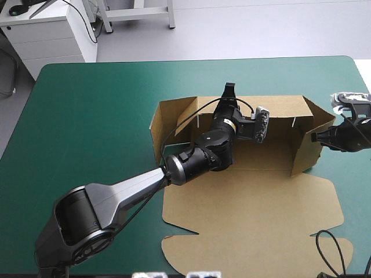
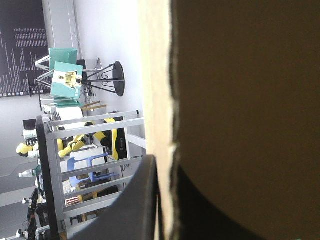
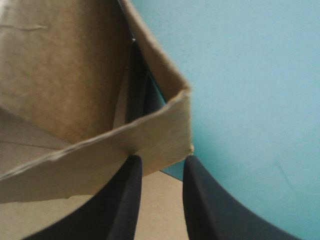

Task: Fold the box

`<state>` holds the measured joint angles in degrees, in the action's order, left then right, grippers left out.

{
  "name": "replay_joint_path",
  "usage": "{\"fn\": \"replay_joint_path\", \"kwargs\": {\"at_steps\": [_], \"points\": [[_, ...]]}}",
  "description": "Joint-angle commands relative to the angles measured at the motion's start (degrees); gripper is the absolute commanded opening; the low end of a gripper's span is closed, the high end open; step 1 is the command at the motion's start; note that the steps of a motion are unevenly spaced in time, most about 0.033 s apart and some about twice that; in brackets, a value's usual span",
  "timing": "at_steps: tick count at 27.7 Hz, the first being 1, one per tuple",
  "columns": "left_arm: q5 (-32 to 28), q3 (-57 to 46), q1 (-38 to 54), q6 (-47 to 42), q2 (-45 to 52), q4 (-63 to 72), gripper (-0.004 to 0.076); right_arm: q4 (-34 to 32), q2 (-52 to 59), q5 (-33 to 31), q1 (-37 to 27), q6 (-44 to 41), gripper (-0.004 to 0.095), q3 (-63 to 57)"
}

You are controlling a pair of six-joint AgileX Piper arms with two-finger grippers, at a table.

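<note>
The left gripper [image 1: 230, 91] has its black fingers [image 2: 137, 205] pressed together on the top edge of the box's back wall [image 1: 278, 107]. In its wrist view the board's pale cut edge runs straight up between them. The arm reaches in across the box floor from the near left, its wrist hanging over the inside of the tray.

The right gripper [image 3: 160, 160] has its fingers [image 3: 125, 200] a little apart, a narrow gap between them. Their tips are right up against the top edge of the right-hand wall [image 1: 307, 147], by its corner. In the high view this gripper [image 1: 316, 137] sits just outside that wall.

The brown box [image 1: 255, 197] lies on the teal-green cover [image 1: 87, 104], right of the table's middle. Its back wall, left wall [image 1: 159, 124] and right-hand wall stand raised. The lid [image 1: 249, 202] lies flat, stretching toward the near edge.
</note>
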<state>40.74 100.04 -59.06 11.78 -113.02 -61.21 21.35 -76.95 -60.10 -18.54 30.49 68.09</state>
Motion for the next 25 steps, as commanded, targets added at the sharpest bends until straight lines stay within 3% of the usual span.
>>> {"fn": "replay_joint_path", "kwargs": {"at_steps": [1, 14, 18, 25], "points": [[0.5, 0.89, -0.49, -0.55, 2.89, 0.99, -0.0008, 3.27, 3.27, -1.51, -0.4, -0.67, 0.0276, 1.26], [0.4, 0.89, -0.49, -0.55, 2.89, 0.76, -0.0008, 11.31, 7.15, -10.03, -0.29, -1.28, 0.0276, 1.26], [0.29, 0.89, -0.49, -0.55, 2.89, 0.76, -0.0008, 11.27, 8.96, -9.04, 0.86, -5.72, 0.0308, 0.75], [0.48, 0.89, -0.49, -1.82, 2.89, 0.76, -0.0008, 2.75, 9.23, -1.97, 4.45, -13.52, 0.0397, 0.61]]}}
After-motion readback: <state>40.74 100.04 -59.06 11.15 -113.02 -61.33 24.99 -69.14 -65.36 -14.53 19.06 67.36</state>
